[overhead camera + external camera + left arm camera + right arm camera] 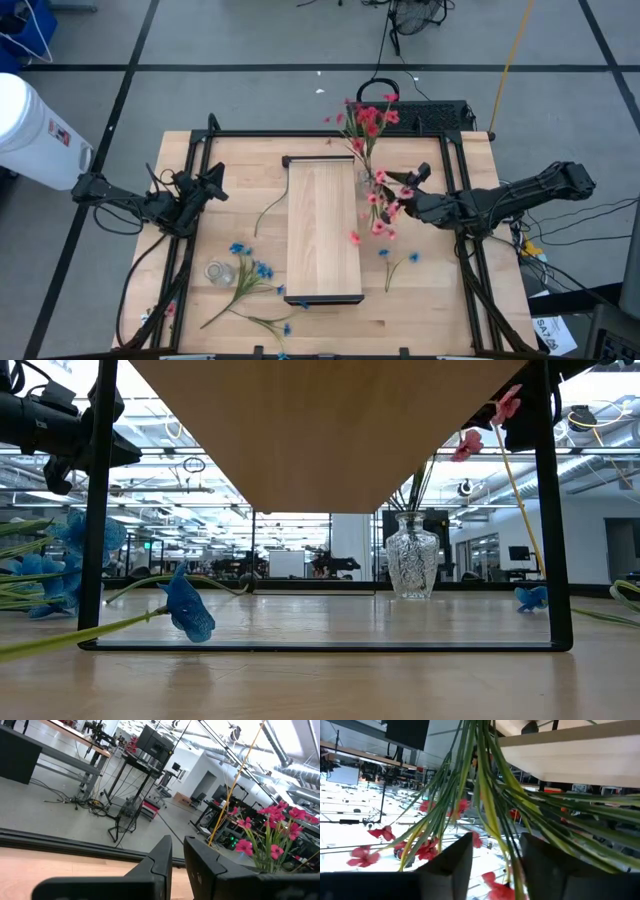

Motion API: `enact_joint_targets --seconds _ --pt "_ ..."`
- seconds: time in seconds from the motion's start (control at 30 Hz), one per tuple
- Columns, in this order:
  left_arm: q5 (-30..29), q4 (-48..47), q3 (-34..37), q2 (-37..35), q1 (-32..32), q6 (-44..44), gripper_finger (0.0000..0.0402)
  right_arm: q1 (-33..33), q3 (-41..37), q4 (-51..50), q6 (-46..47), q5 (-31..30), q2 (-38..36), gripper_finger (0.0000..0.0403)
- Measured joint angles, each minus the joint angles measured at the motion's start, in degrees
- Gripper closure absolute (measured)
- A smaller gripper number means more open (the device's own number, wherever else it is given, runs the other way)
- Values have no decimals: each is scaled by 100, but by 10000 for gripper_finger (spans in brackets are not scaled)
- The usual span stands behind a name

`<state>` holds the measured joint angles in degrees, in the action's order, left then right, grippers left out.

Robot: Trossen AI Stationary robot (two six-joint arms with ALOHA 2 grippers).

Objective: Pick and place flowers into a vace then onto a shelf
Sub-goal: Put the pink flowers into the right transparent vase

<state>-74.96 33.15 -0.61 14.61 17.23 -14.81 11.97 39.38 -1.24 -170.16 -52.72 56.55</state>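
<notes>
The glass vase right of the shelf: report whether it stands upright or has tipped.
Upright. In the low view the vase stands on its base on the tabletop, green stems rising out of its neck; from above, red-pink blossoms spread over it.

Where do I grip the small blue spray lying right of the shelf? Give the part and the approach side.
Grip the blue spray on its bare green stem, below the two blossoms. It lies flat on the tabletop, so come straight down from above, pincer fingers straddling the stem crosswise.
</notes>
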Motion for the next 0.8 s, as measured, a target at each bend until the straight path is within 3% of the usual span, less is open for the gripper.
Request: enact_joint_targets --seconds 0.6,0.8 --pt "0 0 -2 0 0 0 350 52 -94 467 166 -438 0 66" --pt "0 0 -2 0 2 0 350 50 -98 808 -19 -636 -4 27"
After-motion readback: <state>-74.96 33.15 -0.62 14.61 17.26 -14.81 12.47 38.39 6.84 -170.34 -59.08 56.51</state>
